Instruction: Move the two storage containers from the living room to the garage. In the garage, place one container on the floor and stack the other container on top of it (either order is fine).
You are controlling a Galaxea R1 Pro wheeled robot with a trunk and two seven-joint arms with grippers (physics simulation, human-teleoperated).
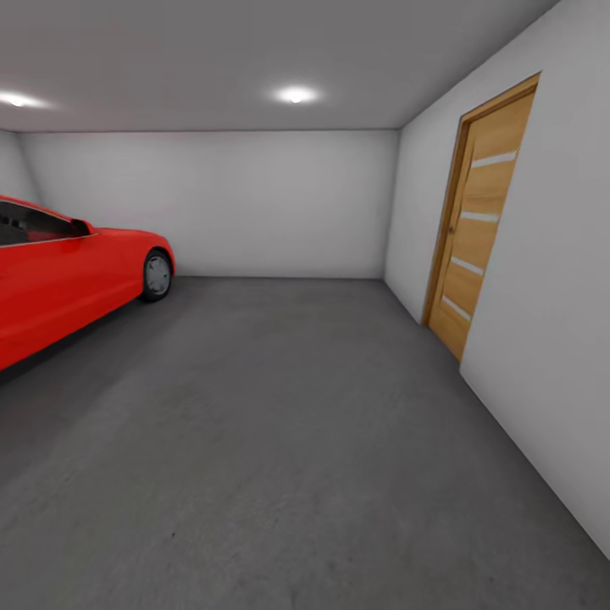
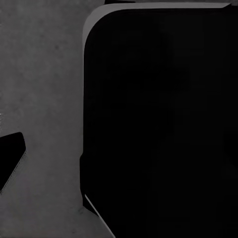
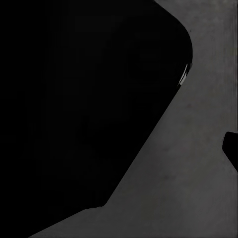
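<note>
I am in the garage, looking over its dark grey mottled floor (image 1: 280, 440) toward the white back wall (image 1: 220, 203). The two storage containers are out of view. In the left wrist view a large black rounded body (image 2: 158, 124) hangs over the grey floor (image 2: 44, 74), with a small dark sliver (image 2: 11, 158) at the picture's edge. The right wrist view has a similar black mass (image 3: 84, 99) over the floor (image 3: 198, 163) and a dark sliver (image 3: 231, 148) at the edge. I cannot tell how either gripper's jaws stand.
A red coupe car (image 1: 59, 280) is parked along the left side. A wood-panelled door (image 1: 479, 220) is shut in the white right wall (image 1: 551, 339). Two recessed ceiling lights (image 1: 295, 95) are lit. Open floor stretches ahead between the car and the right wall.
</note>
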